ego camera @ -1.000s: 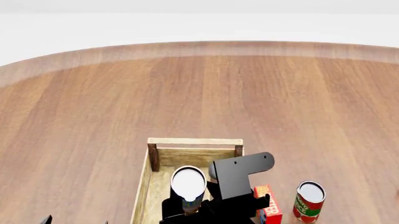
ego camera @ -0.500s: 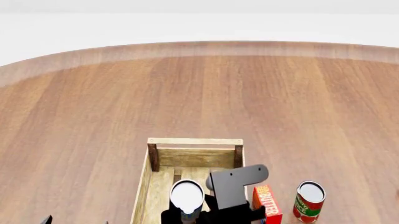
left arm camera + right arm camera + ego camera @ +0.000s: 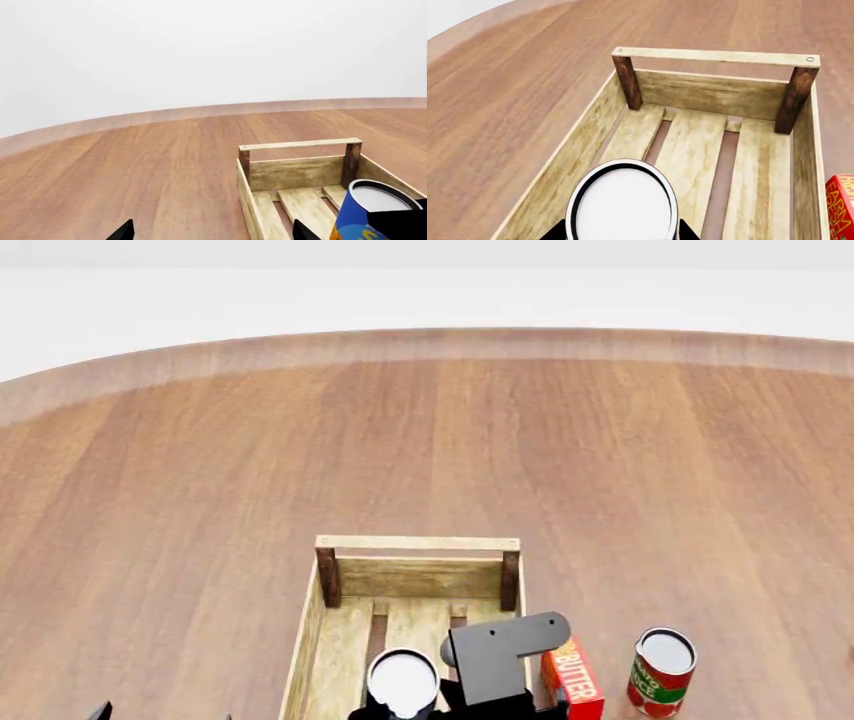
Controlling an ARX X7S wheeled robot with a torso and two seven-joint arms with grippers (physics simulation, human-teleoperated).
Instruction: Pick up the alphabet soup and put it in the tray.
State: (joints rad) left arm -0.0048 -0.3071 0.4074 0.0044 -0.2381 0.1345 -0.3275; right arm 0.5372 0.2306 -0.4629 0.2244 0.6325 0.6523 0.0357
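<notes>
The right gripper (image 3: 407,710), closed on the blue-and-yellow alphabet soup can (image 3: 622,202), held it inside the slatted wooden tray (image 3: 707,95) at six o'clock; release due next.

Red butter box (image 3: 575,678) stands on the round wooden table (image 3: 427,440), near its front edge. Red and green can (image 3: 661,671) upright just right of the box, apart.

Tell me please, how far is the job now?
Done: the alphabet soup is picked up, and the right gripper holds it over the tray, above the floor slats. In hand: it is being placed in the tray. Left: setting it on the slats and opening the jaws. The left gripper is idle beside the tray.
</notes>
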